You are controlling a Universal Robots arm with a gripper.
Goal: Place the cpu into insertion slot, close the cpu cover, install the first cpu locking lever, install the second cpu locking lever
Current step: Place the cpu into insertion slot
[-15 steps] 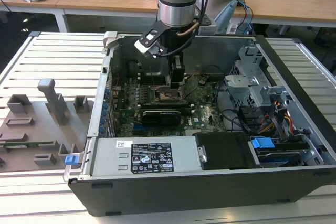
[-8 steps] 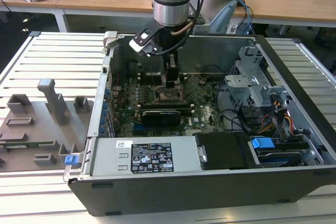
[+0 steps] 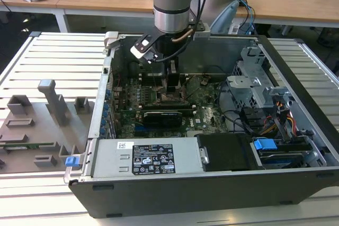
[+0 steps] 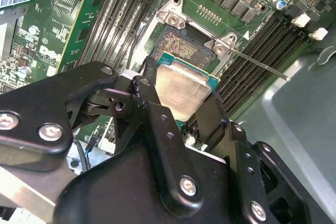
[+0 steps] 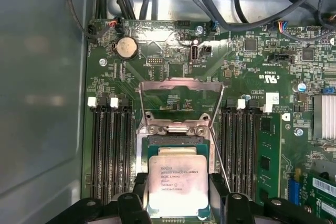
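An open computer case (image 3: 185, 194) lies on a pale slatted counter (image 3: 63, 51), with a silver power supply (image 3: 148, 160) along its near wall and a blue-tabbed drive bay (image 3: 264, 144) toward the exterior view's right. On the exterior view's left, a grey tray (image 3: 32, 130) of moulded holders lies beside the case, a blue clip (image 3: 71, 161) near its corner. In the first wrist view, a coin battery (image 5: 126, 48) sits on the green circuit board (image 5: 247, 61), with black cables (image 5: 220, 3) past the board's edge and dark memory slots (image 5: 110, 145) alongside.

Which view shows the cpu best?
The first wrist view: the cpu faces the camera, whole top visible. The second wrist view shows it slanted, its edges behind the gripper. In the exterior view the gripper blocks it.
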